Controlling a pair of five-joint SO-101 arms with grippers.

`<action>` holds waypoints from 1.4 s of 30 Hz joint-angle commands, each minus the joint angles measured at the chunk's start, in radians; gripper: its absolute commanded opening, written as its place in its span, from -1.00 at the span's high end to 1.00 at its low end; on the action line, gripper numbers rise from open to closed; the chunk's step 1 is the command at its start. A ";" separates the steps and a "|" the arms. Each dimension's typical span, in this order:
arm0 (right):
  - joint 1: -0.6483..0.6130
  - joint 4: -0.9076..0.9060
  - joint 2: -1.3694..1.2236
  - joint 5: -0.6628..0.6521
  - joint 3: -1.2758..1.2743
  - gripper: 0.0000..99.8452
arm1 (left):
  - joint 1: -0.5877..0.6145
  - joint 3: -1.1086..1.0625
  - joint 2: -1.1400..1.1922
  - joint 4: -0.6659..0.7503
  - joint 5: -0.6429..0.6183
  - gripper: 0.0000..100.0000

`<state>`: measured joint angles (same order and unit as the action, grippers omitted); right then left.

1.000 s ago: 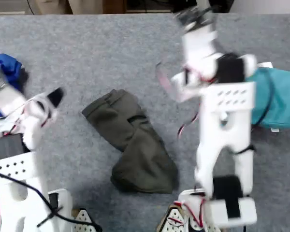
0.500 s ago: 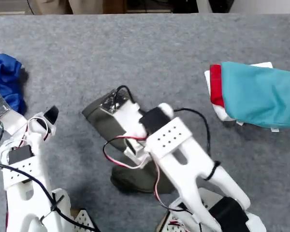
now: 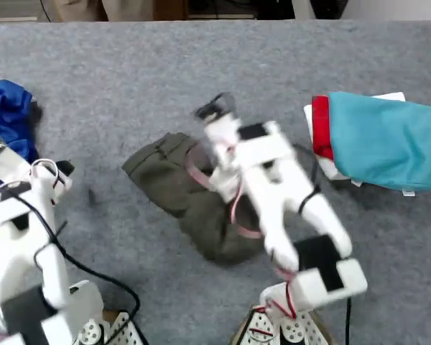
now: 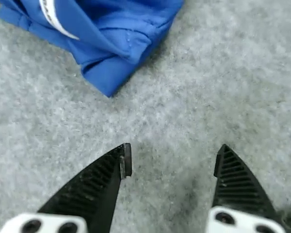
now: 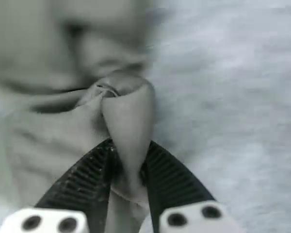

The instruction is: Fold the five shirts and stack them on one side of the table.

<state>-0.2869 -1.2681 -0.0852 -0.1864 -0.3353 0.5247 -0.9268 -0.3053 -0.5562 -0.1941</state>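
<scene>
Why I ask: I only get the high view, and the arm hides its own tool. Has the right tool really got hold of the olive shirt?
Observer: Yes. The right wrist view shows the right tool shut on a pinched-up fold of the olive shirt.
Operator: And the other arm, open or shut?
Observer: Open. The left wrist view shows the left tool with its fingers spread above the bare grey table.
Operator: Is it touching any cloth?
Observer: No. The blue shirt lies crumpled beyond the fingertips, with table between.
</scene>
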 commanded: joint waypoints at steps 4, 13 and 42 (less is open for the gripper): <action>0.117 0.026 -0.205 -0.189 0.441 0.97 | 0.005 0.095 0.054 0.011 -0.005 0.45; 0.145 -0.077 -0.366 -0.242 0.885 0.15 | 0.005 0.095 0.054 0.011 -0.005 0.45; -0.096 -0.147 -0.325 -0.123 0.498 0.50 | 0.005 0.100 0.054 0.011 -0.002 0.45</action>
<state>-0.4327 -1.4446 -0.4104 -0.3214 0.1204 0.5247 -0.8746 -0.2486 -0.5562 -0.1941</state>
